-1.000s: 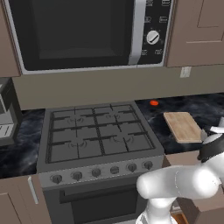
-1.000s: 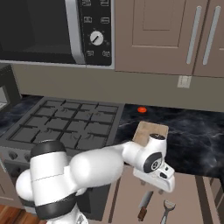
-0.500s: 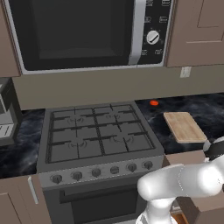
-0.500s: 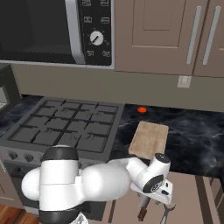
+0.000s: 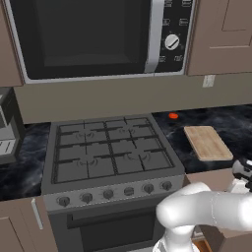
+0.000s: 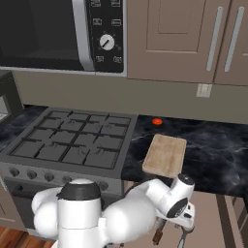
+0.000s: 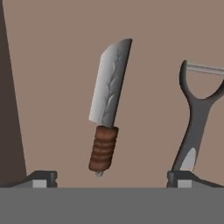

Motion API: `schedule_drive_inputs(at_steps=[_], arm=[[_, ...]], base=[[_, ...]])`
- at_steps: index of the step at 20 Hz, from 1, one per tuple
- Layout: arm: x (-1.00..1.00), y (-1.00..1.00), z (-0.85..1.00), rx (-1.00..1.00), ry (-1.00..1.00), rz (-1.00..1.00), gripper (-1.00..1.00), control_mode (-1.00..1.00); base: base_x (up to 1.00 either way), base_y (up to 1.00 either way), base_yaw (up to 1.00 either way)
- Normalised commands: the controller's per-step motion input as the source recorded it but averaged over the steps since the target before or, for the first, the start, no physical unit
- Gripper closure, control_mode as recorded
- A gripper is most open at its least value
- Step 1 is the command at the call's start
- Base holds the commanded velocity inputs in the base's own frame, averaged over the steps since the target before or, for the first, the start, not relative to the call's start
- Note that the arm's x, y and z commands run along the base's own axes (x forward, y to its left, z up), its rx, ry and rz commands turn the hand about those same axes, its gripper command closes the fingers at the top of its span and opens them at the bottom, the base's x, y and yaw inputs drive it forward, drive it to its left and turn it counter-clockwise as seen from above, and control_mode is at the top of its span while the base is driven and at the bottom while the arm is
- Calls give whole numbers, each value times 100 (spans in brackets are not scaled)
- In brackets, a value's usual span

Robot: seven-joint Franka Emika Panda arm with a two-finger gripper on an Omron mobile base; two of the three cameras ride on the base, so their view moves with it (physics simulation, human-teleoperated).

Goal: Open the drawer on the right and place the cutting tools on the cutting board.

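Observation:
The drawer [image 6: 213, 218] stands pulled out under the counter at the right, its plain brown floor [image 7: 52, 87] spread below the hand. On that floor lies the knife [image 7: 107, 105], grey blade pointing away and dark reddish ribbed handle toward me; its handle [image 6: 157, 236] also peeks out beneath the hand. To its right lies a thin grey forked metal tool [image 7: 194, 113]. My gripper [image 7: 111, 179] is open, hanging low over the drawer, its fingertips [image 7: 41, 178] set wide on either side of the knife handle without touching it. The tan cutting board [image 6: 164, 155] [image 5: 209, 142] rests on the counter just behind.
A gas stove [image 5: 110, 152] fills the counter's left, with a microwave [image 5: 93, 37] above it. A small red object [image 6: 157, 121] sits on the dark marble counter behind the board. Upper cabinets with bar handles [image 6: 213, 38] hang at the right. The drawer's dark side wall [image 7: 8, 109] runs along the left.
The hand has dropped from beside the cutting board at counter level down into the open drawer, over the knife. The board and the tools have not moved.

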Motion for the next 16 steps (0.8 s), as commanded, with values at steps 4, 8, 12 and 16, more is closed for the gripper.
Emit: schedule_drive_inputs(at_steps=[4,8,12,16], arm=[[5,0,-46,0,6,2,-100,-100],[0,0,-53,0,4,1,-100,-100],[0,6,-33,0,2,0,-100,-100],[9,12,-21,0,1,0,-100,-100]], base=[[0,0,0],[0,0,0],[0,0,0],[0,0,0]])
